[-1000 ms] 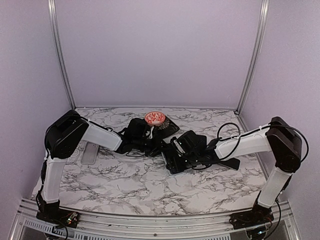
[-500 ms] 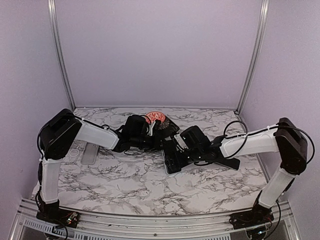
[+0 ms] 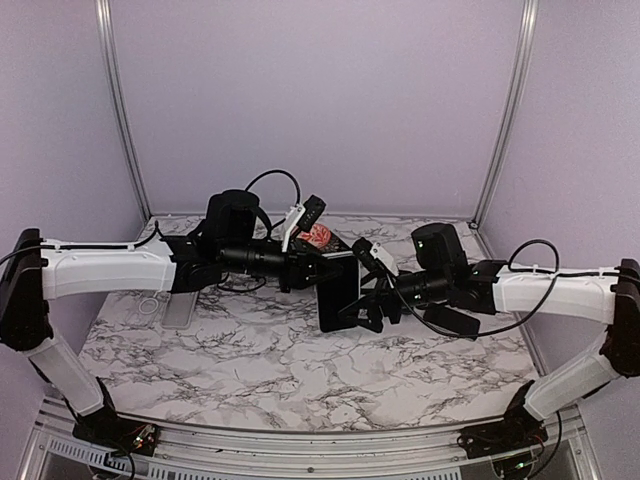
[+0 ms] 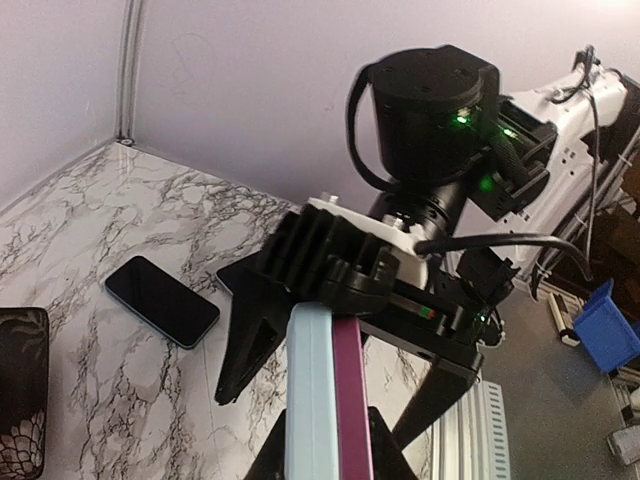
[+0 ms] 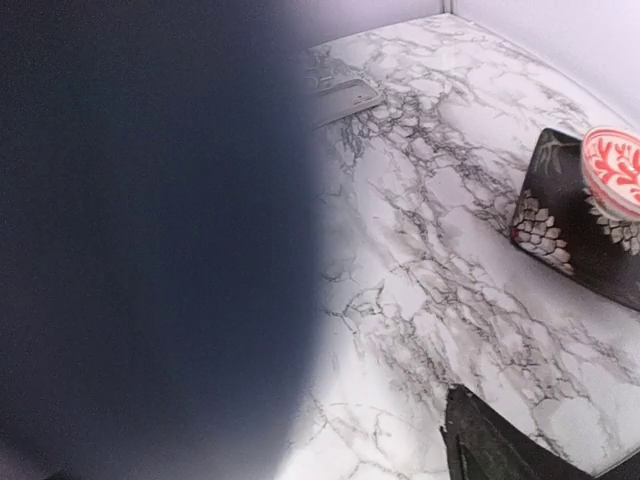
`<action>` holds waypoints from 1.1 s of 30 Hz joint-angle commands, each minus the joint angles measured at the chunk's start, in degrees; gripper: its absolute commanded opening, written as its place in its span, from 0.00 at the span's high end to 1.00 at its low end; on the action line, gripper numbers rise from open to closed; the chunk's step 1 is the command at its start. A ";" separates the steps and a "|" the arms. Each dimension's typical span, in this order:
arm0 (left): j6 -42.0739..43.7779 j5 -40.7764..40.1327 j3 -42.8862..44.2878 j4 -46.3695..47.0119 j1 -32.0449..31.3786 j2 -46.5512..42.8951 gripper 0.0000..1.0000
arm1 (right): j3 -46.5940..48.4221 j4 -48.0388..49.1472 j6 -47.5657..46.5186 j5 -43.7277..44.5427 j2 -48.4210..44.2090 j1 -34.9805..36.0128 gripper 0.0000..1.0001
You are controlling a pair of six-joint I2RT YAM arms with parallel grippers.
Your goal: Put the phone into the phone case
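White marble-print surface veined in grey fills the floor of a small booth. The walls are pale lilac, with aluminium posts at the back corners and a metal rail along the near edge. Above the middle of the surface, clear of it, the phone hangs as a dark upright rectangle between the two outstretched arms. The left gripper has its fingers clenched on it. Seen edge-on from the left wrist, the phone is light blue on one side and magenta on the other (which layer is which I cannot tell). The right gripper faces it with its fingers released, spread to either side of the phone's edge. The right wrist view is mostly a dark blur. On the surface lie a second phone, flat under the right arm, and a black flower-printed slab towards the back with a red-and-white patterned disc on it. A pale grey handset lies near the left side. Past the booth's open edge, the left wrist view shows a blue bin.
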 commanded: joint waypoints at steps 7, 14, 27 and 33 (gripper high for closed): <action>12.88 -3.66 5.03 -13.35 -4.28 -5.49 1.00 | 1.64 10.16 -2.99 -19.45 -1.20 0.11 0.69; 11.76 -3.92 4.77 -9.11 -4.32 -7.04 1.00 | 2.59 11.53 -2.08 -21.28 -3.16 1.02 1.00; 11.68 -7.02 1.94 -6.40 -4.32 -10.82 0.02 | 7.38 12.34 -1.35 -23.87 -8.10 0.95 1.00; 16.17 -7.56 -4.83 -6.00 -4.32 -16.35 0.01 | 8.49 12.65 -1.63 -23.39 -10.71 0.31 1.00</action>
